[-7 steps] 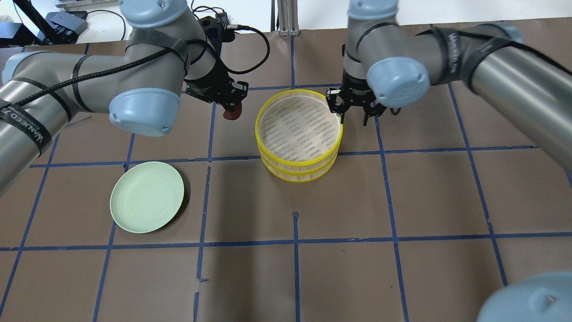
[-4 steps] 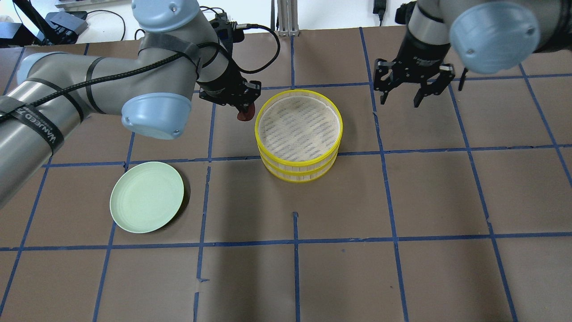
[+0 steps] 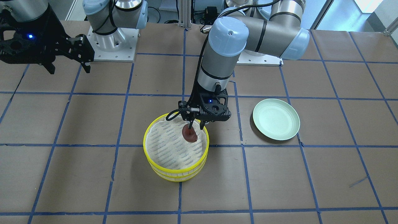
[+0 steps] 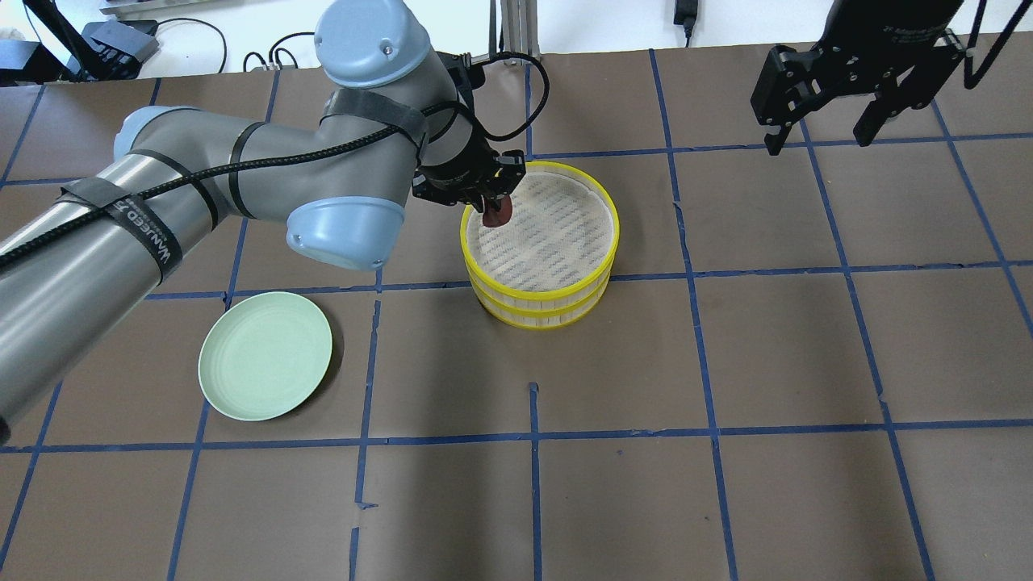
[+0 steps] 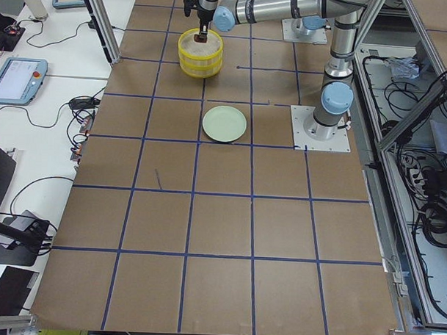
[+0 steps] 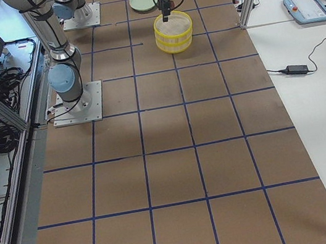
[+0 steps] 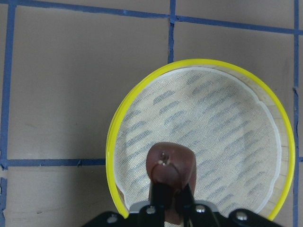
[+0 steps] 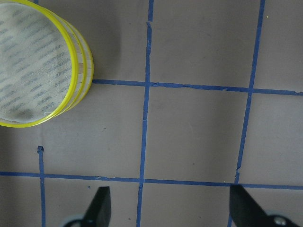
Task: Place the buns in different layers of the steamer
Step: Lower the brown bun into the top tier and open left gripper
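Note:
Two yellow-rimmed steamer trays [image 4: 617, 227] stand stacked, and the top one's whitish cloth is bare. My left gripper [image 4: 494, 206] is opening and letting go of the dark reddish-brown bun [image 4: 499, 215] just above the top tray's cloth, near the tray's left edge. The bun [image 7: 170, 163] shows between the fingers in the left wrist view, over the tray's cloth. It also shows in the front view [image 3: 189, 134]. The white bun is hidden. My right gripper [image 4: 823, 133] is open and empty, raised at the far right, well away from the stack [image 8: 75, 61].
A pale green plate [image 4: 265, 355] lies bare on the table at the front left of the stack, and also shows in the front view [image 3: 276, 119]. Blue tape lines grid the brown table. The robot bases stand at the back edge.
My left gripper carried the dark bun rightward from beside the stack to over the top tray. My right gripper left the stack's right rim and rose toward the far right.

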You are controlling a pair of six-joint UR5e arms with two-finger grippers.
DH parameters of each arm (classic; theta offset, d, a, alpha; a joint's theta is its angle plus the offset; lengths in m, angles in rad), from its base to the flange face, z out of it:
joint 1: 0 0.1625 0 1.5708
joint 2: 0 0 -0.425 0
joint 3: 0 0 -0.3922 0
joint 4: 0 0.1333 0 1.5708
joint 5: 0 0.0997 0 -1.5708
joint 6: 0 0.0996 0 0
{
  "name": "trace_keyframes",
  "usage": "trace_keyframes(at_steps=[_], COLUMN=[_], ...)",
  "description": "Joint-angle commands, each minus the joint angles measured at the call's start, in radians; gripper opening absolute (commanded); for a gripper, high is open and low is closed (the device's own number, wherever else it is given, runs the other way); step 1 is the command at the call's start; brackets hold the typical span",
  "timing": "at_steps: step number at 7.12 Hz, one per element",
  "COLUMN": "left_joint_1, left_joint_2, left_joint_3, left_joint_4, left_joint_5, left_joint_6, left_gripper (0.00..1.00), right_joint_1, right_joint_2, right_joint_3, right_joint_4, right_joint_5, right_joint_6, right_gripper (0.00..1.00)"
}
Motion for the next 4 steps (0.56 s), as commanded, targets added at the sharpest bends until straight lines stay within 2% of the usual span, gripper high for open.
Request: trace_keyframes(at_steps=[1,2,3,4], left_joint_1=[-0.001,-0.001,0.008,0.042], left_joint_2=[-0.002,0.000,0.007,0.007], left_joint_3=[0.000,0.000,0.000,-0.002], left_joint_4=[0.006,0.006,0.006,-0.007], left_joint_5=[-0.029,-0.027,-0.009,0.104], left_joint_6=[-0.019,-0.010,0.061,0.214], left_gripper=[1.00,1.00,1.00,1.00], right_joint_1=[0.015,0.017,0.015,0.018], right_joint_2=[-0.004,0.012,0.014,0.011], right_joint_3=[0.016,0.015,0.015,0.016], right_joint_4=[-0.034,-0.093,-0.092,-0.088], right_joint_5=[0.071,0.108,0.079,0.005], right_joint_6=[0.074,0.142,0.147,0.150], right_gripper=[1.00,1.00,1.00,1.00])
